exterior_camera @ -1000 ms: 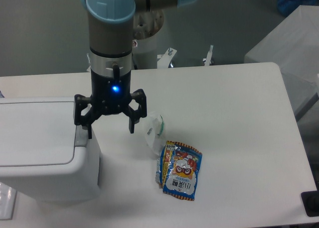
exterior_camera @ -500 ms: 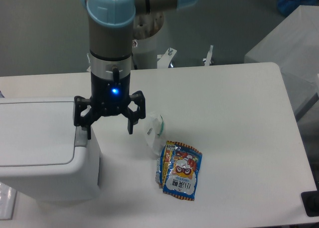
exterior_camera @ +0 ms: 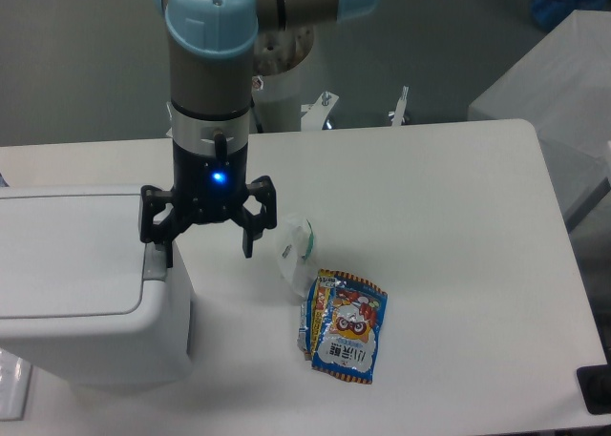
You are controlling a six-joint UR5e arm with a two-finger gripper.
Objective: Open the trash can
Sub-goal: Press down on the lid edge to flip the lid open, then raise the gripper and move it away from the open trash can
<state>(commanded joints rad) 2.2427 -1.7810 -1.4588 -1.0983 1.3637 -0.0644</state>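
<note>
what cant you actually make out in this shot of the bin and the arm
- Trash can: its left side is cut off by the picture edge, so its full width is unknown.
- Push tab on the lid's right edge: one of the gripper fingers covers it; contact cannot be told.
- Crumpled white wrapper: too washed out to identify.
- Snack packet: print too small to read, and it hides most of a second packet underneath.
</note>
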